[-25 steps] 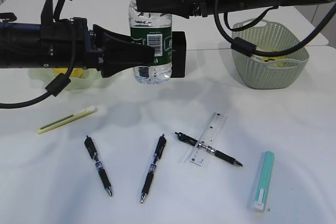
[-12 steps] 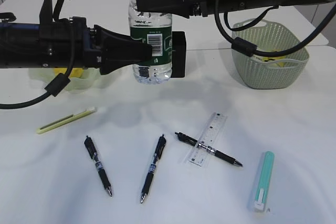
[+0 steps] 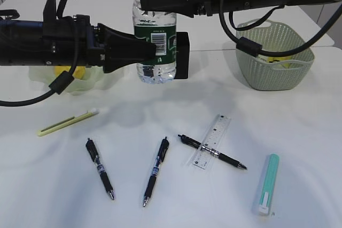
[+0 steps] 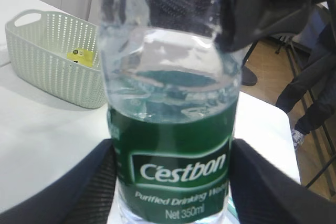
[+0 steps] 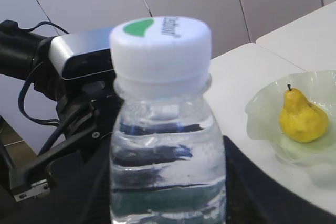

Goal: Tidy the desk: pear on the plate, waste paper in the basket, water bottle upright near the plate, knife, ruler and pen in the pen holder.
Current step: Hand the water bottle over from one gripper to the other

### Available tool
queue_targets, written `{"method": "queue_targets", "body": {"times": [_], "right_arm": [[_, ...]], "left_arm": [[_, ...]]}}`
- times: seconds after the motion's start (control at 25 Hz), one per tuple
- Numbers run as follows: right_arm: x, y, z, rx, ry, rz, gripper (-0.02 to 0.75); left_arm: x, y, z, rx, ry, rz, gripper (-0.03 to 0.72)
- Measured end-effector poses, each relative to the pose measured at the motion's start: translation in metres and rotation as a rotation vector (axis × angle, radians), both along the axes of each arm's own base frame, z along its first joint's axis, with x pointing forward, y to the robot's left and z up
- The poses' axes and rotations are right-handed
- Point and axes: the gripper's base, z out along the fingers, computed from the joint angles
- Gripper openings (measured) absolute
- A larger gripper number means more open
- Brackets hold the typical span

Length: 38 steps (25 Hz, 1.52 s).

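White desk, slant view, with items still waiting to be tidied.

Bottle: held upright in the air above the desk, between the plate and the pen holder, label facing the left arm. Compared with a second ago it is at about the same height in the exterior view, well clear of the surface.

Left gripper: a second ago its jaws were standing wide around the label; now they are closing in and pressing the green band from both sides, as the left wrist view shows. Gripping the bottle.

Right gripper: clamping the bottle's shoulder, just under the cap, unchanged across the second.

Reading: the bottle is passing from one arm to the other, both grips on at once. Release by the left gripper is likely the coming step, then closing again.

Plate: on the left, half hidden behind the left arm. Pear is already lying in it.

Basket: on the right, yellow paper inside.

Pen holder: just behind the bottle, nothing showing inside it.

Ruler: lying under one black pen. Two more pens, a green knife and a teal knife are lying loose in front, all untouched.
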Motion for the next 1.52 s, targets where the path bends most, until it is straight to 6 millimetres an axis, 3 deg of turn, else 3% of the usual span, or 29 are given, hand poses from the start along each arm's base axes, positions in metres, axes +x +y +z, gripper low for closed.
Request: {"method": "queue_targets", "body": {"times": [1.28, 1.4, 1.52], "right_arm": [[-0.0002, 0.0000, -0.0001, -0.002, -0.002, 0.003, 0.389], [-0.0002, 0.0000, -0.0001, -0.002, -0.002, 0.003, 0.389], [-0.0002, 0.0000, -0.0001, -0.002, -0.004, 0.003, 0.389]], "left_arm": [[0.0001, 0.0005, 0.0008, -0.030, 0.035, -0.015, 0.461], [0.0001, 0.0003, 0.0008, -0.042, 0.059, -0.013, 0.498], [-0.0007, -0.0003, 0.0024, -0.061, 0.076, -0.023, 0.594]]}}
